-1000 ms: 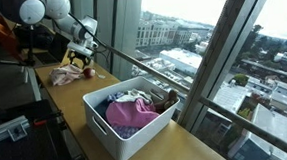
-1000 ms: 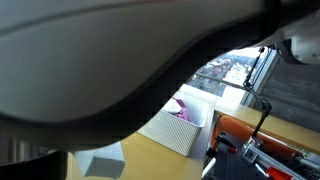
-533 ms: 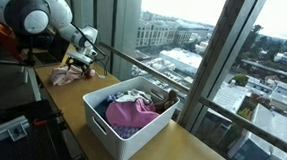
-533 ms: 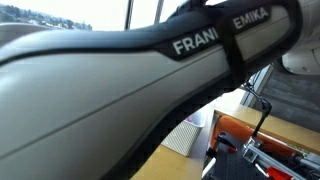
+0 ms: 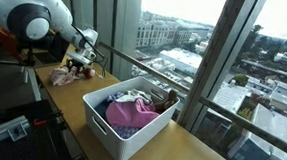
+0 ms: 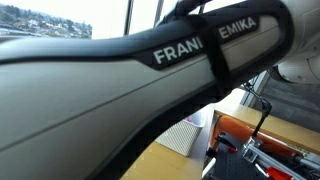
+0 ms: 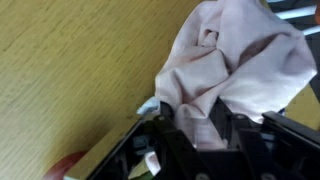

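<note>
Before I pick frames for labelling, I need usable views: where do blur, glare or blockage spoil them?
Wrist view: blurred, pink cloth and claw lack crisp edges. In an exterior view, the robot arm fills the frame, unfocused. In an exterior view, the sky is blown out; the white bin reads clearly.

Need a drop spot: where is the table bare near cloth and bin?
Bare wood: the table past the near end of the white bin, and, in the wrist view, beside the pink cloth. Crowded: bin heaped with clothes; gripper at the cloth.
</note>
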`<state>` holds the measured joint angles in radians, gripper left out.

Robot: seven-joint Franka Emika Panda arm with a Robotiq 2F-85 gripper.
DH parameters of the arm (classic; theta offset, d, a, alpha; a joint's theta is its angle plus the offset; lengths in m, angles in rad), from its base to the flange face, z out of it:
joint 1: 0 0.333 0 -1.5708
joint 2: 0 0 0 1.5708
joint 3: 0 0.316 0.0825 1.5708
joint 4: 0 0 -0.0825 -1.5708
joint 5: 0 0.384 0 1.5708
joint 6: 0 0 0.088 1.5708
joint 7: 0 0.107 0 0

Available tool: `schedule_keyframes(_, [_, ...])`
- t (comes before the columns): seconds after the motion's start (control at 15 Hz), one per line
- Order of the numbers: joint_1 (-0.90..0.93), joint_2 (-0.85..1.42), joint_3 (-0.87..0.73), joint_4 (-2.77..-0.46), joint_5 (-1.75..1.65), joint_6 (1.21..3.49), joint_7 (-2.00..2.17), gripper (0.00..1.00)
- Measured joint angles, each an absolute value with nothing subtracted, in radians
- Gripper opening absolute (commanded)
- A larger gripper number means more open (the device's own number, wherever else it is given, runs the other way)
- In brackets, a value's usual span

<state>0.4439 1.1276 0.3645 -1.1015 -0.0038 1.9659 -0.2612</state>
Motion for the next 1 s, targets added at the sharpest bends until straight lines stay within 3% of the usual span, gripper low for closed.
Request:
schedule_keyframes(0.13, [0.443,1.142,0.36,-1.072,-0.003,1.934,-0.261,0.02])
schedule_keyframes(0.2, [0.441,1.15,0.358,-1.056,-0.003,1.918,-0.261,0.0])
schedule_keyframes(1.0, [0.339,1.168,0.25,-0.97,-0.066,1.8,-0.299,0.01])
